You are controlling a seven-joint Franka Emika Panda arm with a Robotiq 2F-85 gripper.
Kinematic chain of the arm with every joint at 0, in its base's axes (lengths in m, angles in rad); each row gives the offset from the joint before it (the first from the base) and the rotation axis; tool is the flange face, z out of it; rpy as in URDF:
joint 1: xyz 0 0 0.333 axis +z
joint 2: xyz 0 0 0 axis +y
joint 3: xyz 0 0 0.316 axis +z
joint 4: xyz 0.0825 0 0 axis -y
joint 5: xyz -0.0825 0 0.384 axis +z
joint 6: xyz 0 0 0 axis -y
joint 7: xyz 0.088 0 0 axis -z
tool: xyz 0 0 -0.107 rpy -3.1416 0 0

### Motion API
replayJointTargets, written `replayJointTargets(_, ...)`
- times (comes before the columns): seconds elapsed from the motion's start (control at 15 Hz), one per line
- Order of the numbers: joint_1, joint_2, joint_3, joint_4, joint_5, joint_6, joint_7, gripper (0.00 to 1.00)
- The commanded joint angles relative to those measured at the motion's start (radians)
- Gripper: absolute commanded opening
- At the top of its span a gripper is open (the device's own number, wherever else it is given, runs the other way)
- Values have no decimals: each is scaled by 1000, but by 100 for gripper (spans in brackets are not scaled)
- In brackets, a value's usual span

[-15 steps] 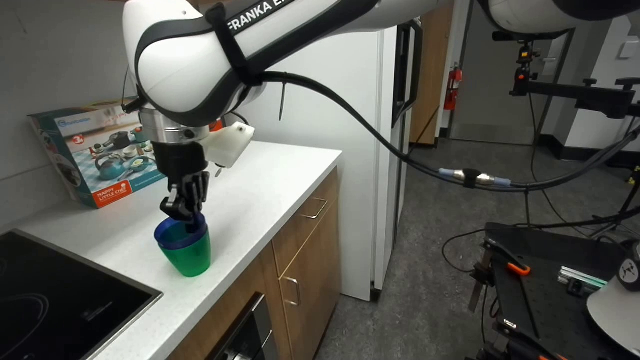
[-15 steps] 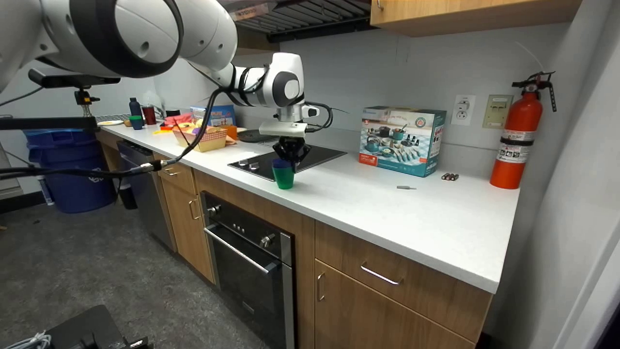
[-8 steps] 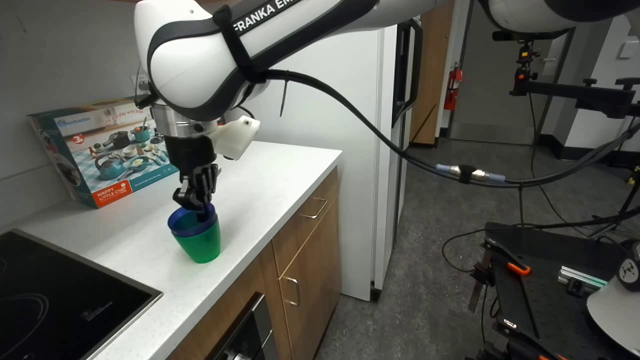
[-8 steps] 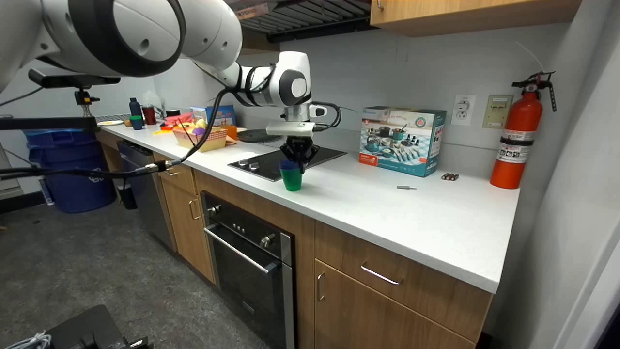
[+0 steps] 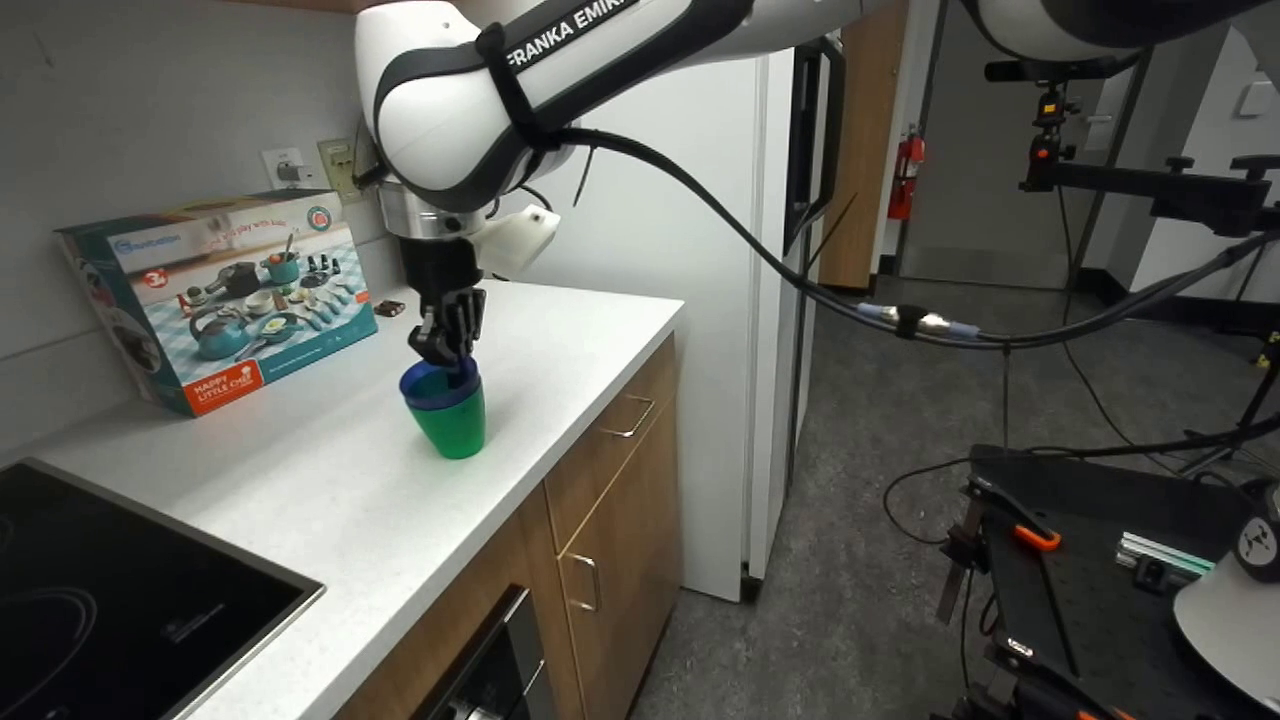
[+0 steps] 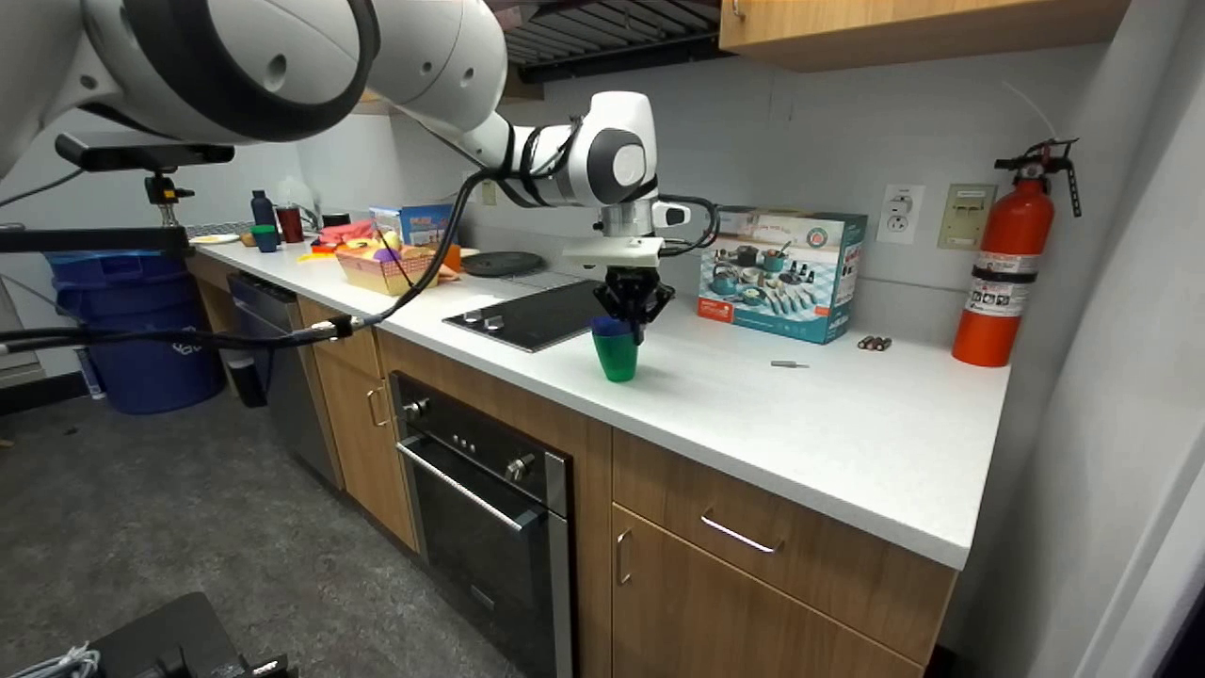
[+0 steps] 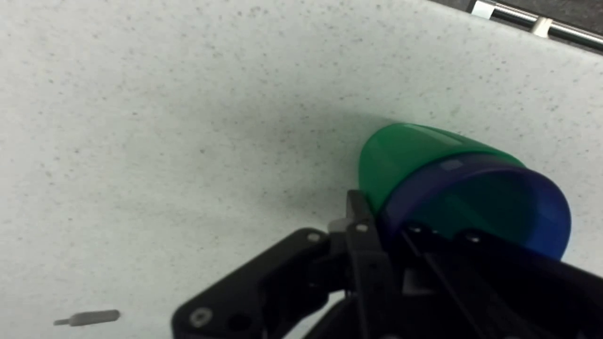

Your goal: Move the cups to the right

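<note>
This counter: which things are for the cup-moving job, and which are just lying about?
For the job:
green cup
blue cup, nested in it
gripper

Just lying about:
box
basket
small tool
extinguisher, standing upright

Green cup, blue cup, my black gripper
From here I make out white countertop speckled grey, a teal-and-white box with a blue-and-white check, black cooktop, brown wood-grain cabinets, a red extinguisher with white labels.
</note>
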Motion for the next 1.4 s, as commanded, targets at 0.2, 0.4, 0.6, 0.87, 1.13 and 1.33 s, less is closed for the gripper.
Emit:
replayJointTargets(0.2, -81, -54, -22, -31, 20, -16, 19, 2)
replayJointTargets(0.4, -122, -75, -36, -44, 24, -15, 14, 2)
replayJointTargets(0.6, -162, -105, -56, -65, 26, -7, 22, 2)
replayJointTargets(0.87, -208, -153, -86, -117, 38, 7, 50, 2)
replayJointTargets(1.13, -245, -194, -109, -180, 59, 39, 82, 2)
replayJointTargets(1.33, -265, -213, -112, -223, 71, 65, 63, 2)
